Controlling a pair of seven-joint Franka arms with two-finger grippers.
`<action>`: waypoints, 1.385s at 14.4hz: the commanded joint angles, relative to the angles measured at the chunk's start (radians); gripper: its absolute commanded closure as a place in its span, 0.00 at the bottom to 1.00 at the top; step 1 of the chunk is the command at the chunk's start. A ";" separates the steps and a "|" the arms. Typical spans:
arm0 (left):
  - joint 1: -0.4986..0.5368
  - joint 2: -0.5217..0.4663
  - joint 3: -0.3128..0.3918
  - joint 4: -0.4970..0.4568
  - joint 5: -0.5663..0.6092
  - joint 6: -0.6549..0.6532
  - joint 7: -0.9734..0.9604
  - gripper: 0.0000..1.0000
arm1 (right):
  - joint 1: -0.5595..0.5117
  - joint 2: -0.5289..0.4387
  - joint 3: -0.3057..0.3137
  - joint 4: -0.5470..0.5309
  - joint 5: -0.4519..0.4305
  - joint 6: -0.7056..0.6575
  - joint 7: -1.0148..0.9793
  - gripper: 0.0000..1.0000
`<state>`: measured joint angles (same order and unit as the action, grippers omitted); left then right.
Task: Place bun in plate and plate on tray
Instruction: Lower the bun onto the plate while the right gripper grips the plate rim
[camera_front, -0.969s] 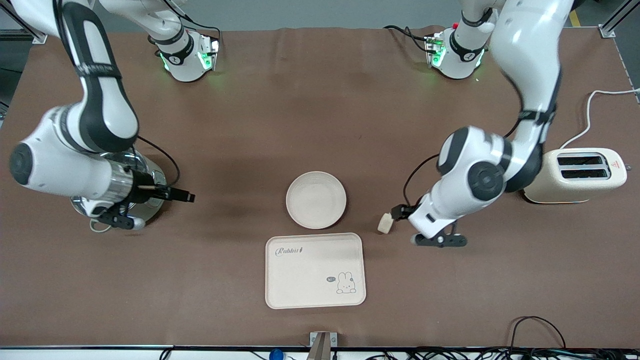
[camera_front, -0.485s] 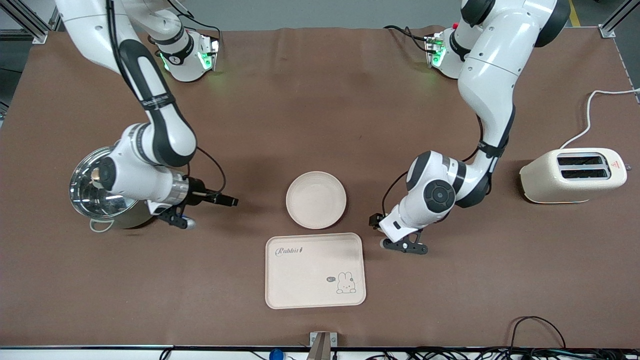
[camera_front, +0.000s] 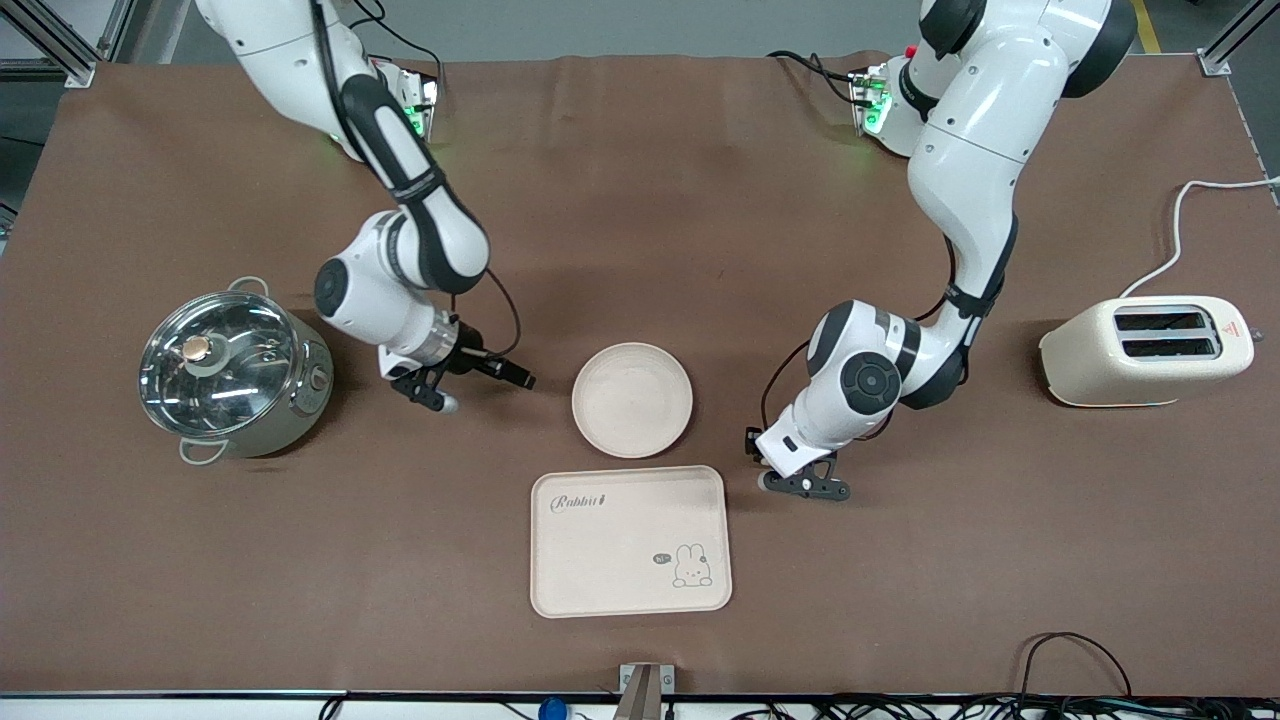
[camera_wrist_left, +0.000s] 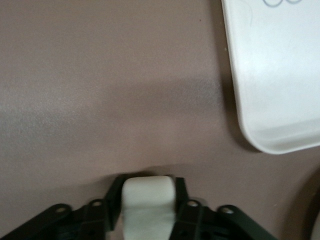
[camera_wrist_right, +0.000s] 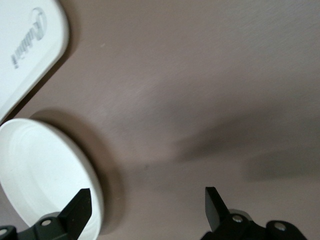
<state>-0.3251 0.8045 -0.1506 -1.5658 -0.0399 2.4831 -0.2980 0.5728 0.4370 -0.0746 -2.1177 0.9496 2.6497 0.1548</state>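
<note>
The bun (camera_wrist_left: 148, 197) shows only in the left wrist view, cream-white, held between the two black fingers of my left gripper (camera_wrist_left: 148, 200). In the front view the left gripper (camera_front: 792, 482) is low at the table, beside the tray's corner, and hides the bun. The round plate (camera_front: 632, 400) lies empty on the table, just farther from the front camera than the rectangular "Rabbit" tray (camera_front: 630, 540). My right gripper (camera_front: 432, 392) is open and empty, beside the plate toward the right arm's end. The right wrist view shows its gripper (camera_wrist_right: 147, 202) wide open, the plate (camera_wrist_right: 40, 170) and the tray (camera_wrist_right: 25, 55).
A steel pot with a glass lid (camera_front: 232, 372) stands toward the right arm's end. A cream toaster (camera_front: 1150, 350) with a white cord stands toward the left arm's end. The tray's corner (camera_wrist_left: 280, 75) is close to the left gripper. Cables lie along the front edge.
My right arm swung from over the pot toward the plate. My left gripper moved onto the bun beside the tray and closed around it; the bun no longer shows in the front view.
</note>
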 joint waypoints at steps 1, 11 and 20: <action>-0.011 -0.043 -0.039 0.024 0.003 -0.010 -0.152 1.00 | 0.009 -0.006 -0.010 0.007 0.067 0.009 -0.004 0.00; -0.149 0.001 -0.138 0.110 -0.020 0.003 -0.690 0.00 | 0.110 0.175 -0.010 0.168 0.155 0.010 0.028 0.00; -0.138 -0.016 -0.126 0.112 0.086 -0.006 -0.675 0.00 | 0.125 0.239 -0.010 0.242 0.155 0.010 0.083 0.54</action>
<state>-0.4681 0.8087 -0.2861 -1.4585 -0.0036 2.4923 -0.9816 0.6784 0.6400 -0.0769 -1.9127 1.0797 2.6561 0.2240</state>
